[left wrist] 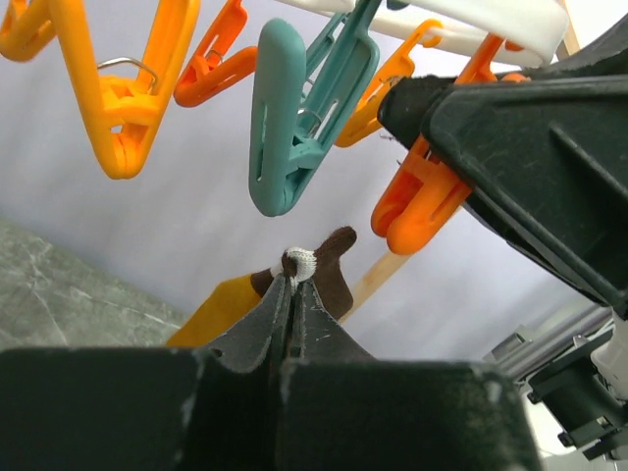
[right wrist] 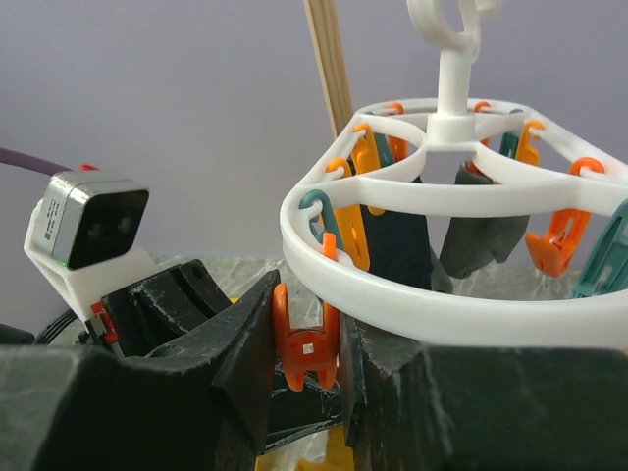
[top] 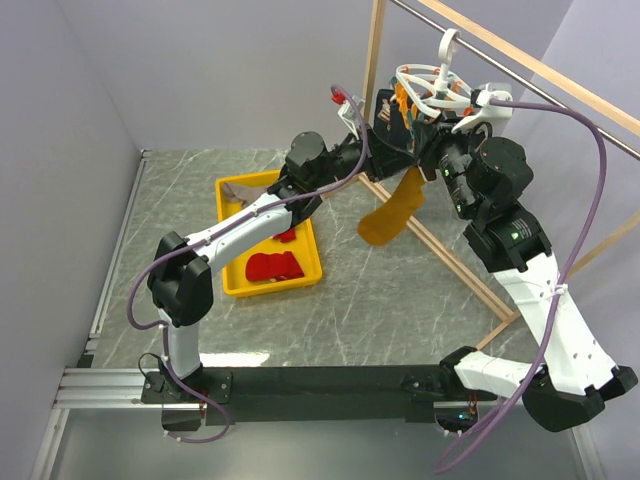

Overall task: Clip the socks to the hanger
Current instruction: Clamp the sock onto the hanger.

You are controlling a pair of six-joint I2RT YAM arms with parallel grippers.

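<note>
The white oval hanger [top: 432, 92] hangs by its hook from the metal rod at the back right, with orange and teal clips below it. It also takes up much of the right half of the right wrist view [right wrist: 412, 304]. My right gripper [right wrist: 306, 339] is shut on an orange clip [right wrist: 306, 343] under the hanger's near ring. My left gripper [left wrist: 292, 285] is shut on the brown and white cuff of a mustard yellow sock [top: 392, 215], held just below a teal clip [left wrist: 294, 128] and an orange clip [left wrist: 417, 201]. The sock hangs down over the table. Dark navy [right wrist: 397, 235] and grey socks [right wrist: 481, 240] hang clipped on the far side.
A yellow tray [top: 312, 272] on the marble table holds a red sock [top: 275, 265] and other socks. A wooden frame [top: 374, 60] with the rod stands round the hanger. Its base bar [top: 450, 255] lies across the table. Grey walls stand left and behind.
</note>
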